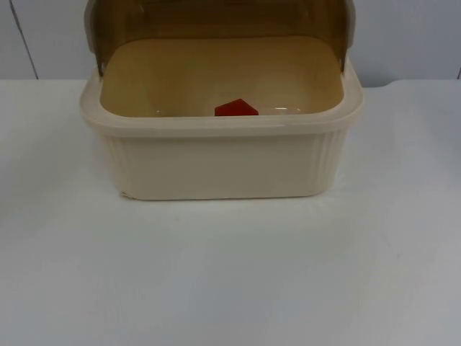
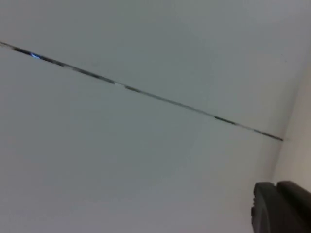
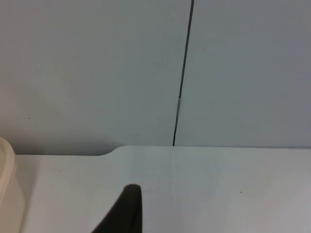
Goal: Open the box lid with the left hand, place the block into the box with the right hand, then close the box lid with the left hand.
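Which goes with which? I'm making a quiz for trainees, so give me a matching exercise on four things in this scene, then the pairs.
Things:
1. block
2. lid
3. box
4. partition

Descriptions:
A. cream, ribbed at the corners, on the table
B. grey, with a dark seam
C. red, inside the box
D. brown, see-through, swung up and open

Pairs: 1-C, 2-D, 3-A, 4-B
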Tool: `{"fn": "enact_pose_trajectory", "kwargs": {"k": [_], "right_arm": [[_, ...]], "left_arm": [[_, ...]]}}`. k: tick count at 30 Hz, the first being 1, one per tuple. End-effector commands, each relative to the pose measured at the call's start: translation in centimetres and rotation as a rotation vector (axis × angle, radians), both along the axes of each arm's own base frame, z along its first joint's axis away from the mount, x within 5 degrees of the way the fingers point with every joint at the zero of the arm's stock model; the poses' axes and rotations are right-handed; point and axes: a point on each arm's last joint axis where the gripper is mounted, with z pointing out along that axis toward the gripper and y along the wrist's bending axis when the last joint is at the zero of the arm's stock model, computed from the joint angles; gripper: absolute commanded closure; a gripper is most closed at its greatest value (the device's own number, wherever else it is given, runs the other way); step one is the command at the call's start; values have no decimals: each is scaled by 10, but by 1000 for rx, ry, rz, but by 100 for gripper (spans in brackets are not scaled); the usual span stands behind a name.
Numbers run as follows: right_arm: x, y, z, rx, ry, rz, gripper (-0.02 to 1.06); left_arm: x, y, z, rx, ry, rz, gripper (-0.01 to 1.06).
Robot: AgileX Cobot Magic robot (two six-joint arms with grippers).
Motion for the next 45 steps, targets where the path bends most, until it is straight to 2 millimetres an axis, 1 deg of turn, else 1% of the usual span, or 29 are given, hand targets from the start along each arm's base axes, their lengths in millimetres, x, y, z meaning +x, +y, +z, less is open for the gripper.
{"fn": "enact_pose_trajectory", "kwargs": {"k": [1, 4, 6, 8, 10, 12, 13, 15, 16, 17, 18, 19, 22, 24, 28, 29, 32, 35, 45], "right_arm": [[-1, 2, 3, 7, -13, 4, 0], [-1, 2, 3, 7, -13, 4, 0], [-1, 2, 3, 7, -13, 4, 0], [-1, 2, 3, 7, -13, 4, 0], [-1, 2, 3, 18, -15, 6, 0], [-1, 3, 3, 40, -18, 9, 0], [-1, 3, 3, 40, -18, 9, 0], [-1, 3, 3, 51, -19, 4, 0], [-1, 3, 3, 51, -19, 4, 0], [-1, 3, 3, 51, -19, 4, 0], [-1, 3, 3, 51, -19, 4, 0], [-1, 3, 3, 51, -19, 4, 0], [-1, 3, 3, 51, -19, 4, 0], [-1, 3, 3, 54, -19, 5, 0], [0, 4, 4, 73, -22, 7, 0], [0, 4, 4, 73, -22, 7, 0], [0, 4, 4, 73, -22, 7, 0], [0, 4, 4, 73, -22, 7, 0], [0, 4, 4, 73, -22, 7, 0]], "left_arm": [[1, -1, 6, -44, -33, -7, 105], [2, -5, 10, -120, -58, -15, 105], [1, -6, 9, -177, -13, -4, 105], [0, -6, 7, -194, 5, 0, 105], [2, -8, 1, -187, 29, -7, 105], [0, -11, -6, -119, 60, -69, 105], [0, -11, -6, -119, 60, -69, 105], [-4, -12, -10, -150, 141, -150, 105], [-4, -9, -12, -153, 179, -198, 105], [-2, -3, -13, -199, 209, -210, 105], [-2, -3, -13, -199, 209, -210, 105], [1, 2, -12, -237, 219, -196, 105], [8, 16, -13, -255, 220, -153, 105], [9, 17, -15, -256, 229, -145, 105], [17, 15, -33, -263, 285, -109, 105], [17, 15, -33, -263, 285, -109, 105], [20, 14, -43, -258, 304, -101, 105], [25, 15, -47, -257, 285, -87, 105], [26, 15, -49, -242, 285, -87, 105]]}}
